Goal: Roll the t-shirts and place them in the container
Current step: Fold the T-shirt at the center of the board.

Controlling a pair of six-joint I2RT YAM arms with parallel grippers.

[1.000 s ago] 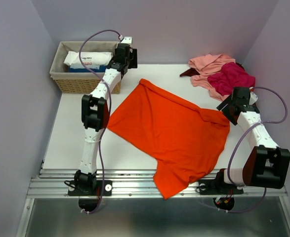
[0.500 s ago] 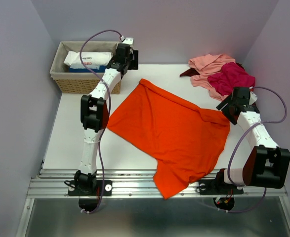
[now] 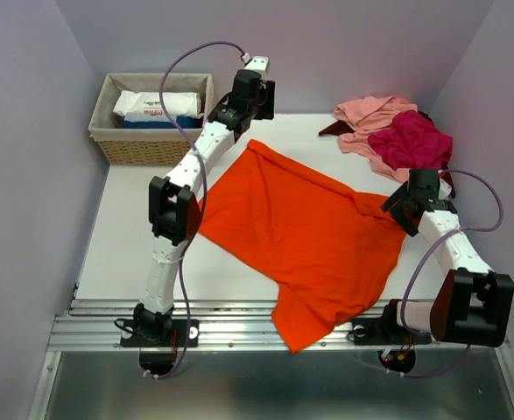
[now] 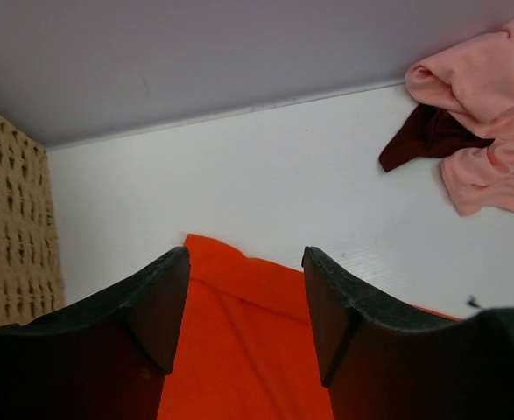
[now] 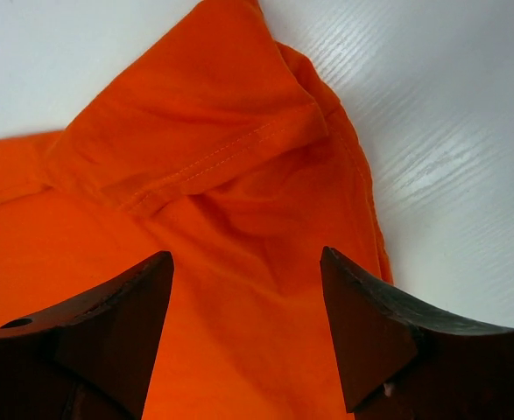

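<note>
Left claw [image 4: 244, 262] and right claw [image 5: 246, 258] gape empty over orange t-shirt [image 3: 300, 227].

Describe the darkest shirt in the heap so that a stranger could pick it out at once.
Go to the far right corner of the white table, where shirts lie heaped. At the heap's left edge a dark maroon shirt pokes out from under the salmon-pink shirt. It alone is dark and mostly buried; the magenta shirt lies in plain view.
</note>
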